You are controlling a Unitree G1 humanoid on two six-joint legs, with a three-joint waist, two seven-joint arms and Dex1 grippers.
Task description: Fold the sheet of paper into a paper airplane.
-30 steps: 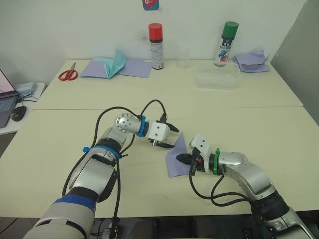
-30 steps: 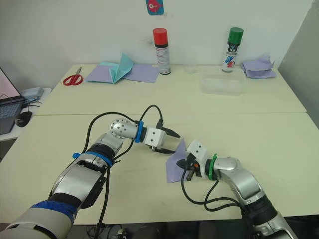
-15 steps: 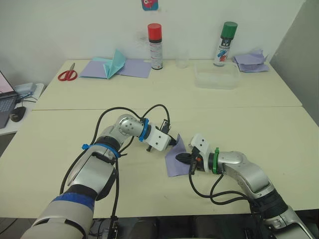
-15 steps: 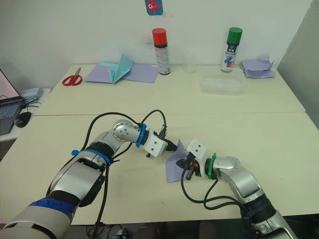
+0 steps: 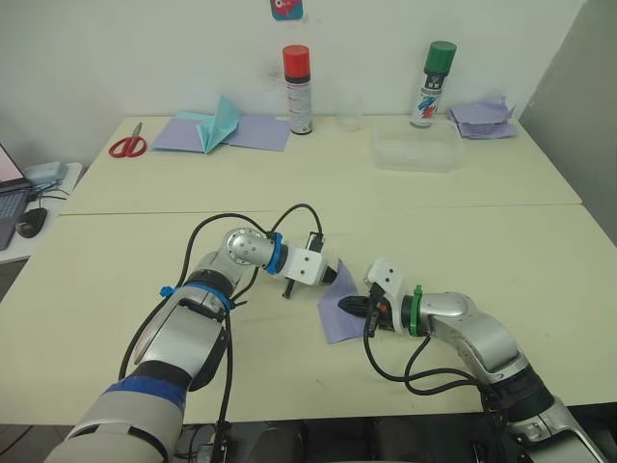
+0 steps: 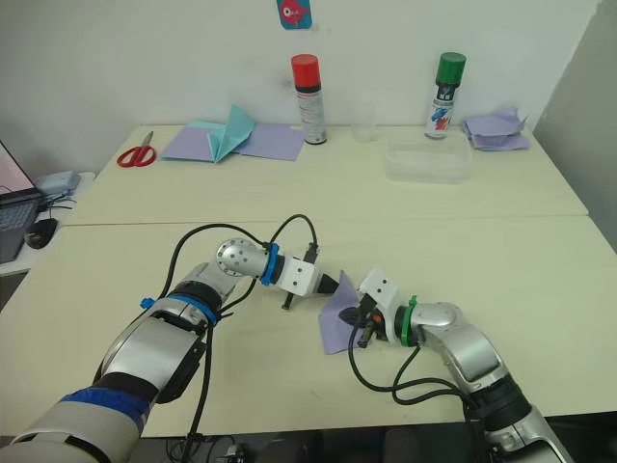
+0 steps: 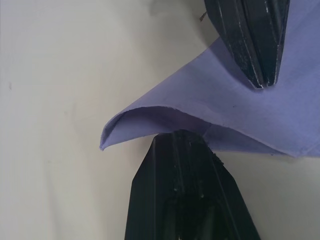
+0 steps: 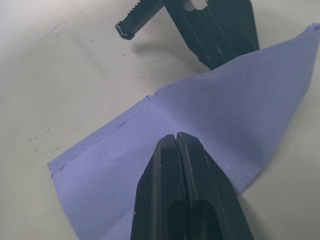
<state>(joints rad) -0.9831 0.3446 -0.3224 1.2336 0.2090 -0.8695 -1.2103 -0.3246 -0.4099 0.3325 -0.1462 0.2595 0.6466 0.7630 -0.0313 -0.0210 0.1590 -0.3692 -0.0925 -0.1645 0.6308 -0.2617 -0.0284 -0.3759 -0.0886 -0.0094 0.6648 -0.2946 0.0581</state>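
Lavender sheet of paper (image 5: 339, 307) lies mid-table toward the near edge. Right gripper (image 8: 176, 139), fingers pressed together, pins it flat, likely as an anchor, while left gripper (image 7: 220, 107) is shut at the lifted corner, apparently to fold it.

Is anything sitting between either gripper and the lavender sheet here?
Nothing visible. The right gripper is shut with its tips on the sheet of paper. The left gripper is shut at the sheet's raised far corner.
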